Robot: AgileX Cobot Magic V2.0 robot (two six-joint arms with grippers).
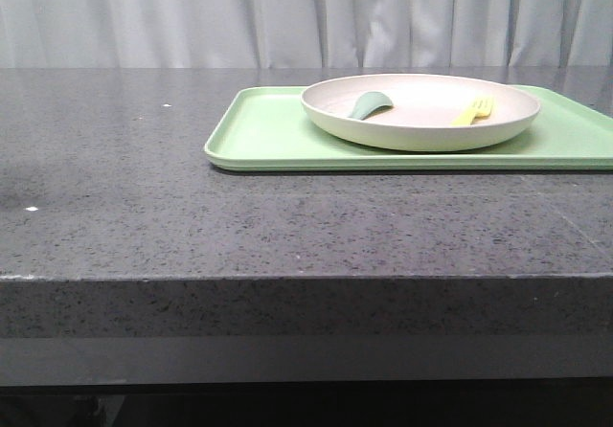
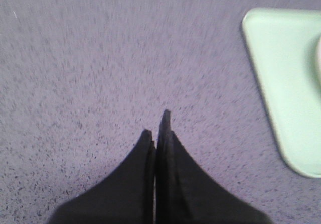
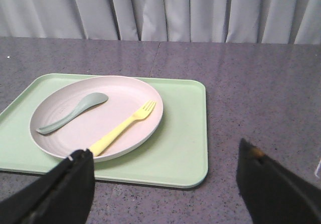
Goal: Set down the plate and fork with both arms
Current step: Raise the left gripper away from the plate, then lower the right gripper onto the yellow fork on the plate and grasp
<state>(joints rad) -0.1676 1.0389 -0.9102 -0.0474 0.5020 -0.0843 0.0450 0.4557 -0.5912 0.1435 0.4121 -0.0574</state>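
The round, matte cream plate (image 1: 421,111) is sitting on the flat green tray (image 1: 268,135), holding the slim yellow fork (image 3: 123,127) and a grey-green spoon (image 3: 72,112); no writing is showing anywhere. The left gripper (image 2: 159,126) is hanging over speckled grey stone table (image 2: 90,73) beside the tray, jaws pressed together on nothing. The right gripper (image 3: 165,156) is hovering near the tray, jaws spread wide.

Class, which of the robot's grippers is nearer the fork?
Right. The right gripper is open just before the fork; the left gripper is shut over bare counter beside the tray.

No readable text, labels, brands, numbers, signs anywhere
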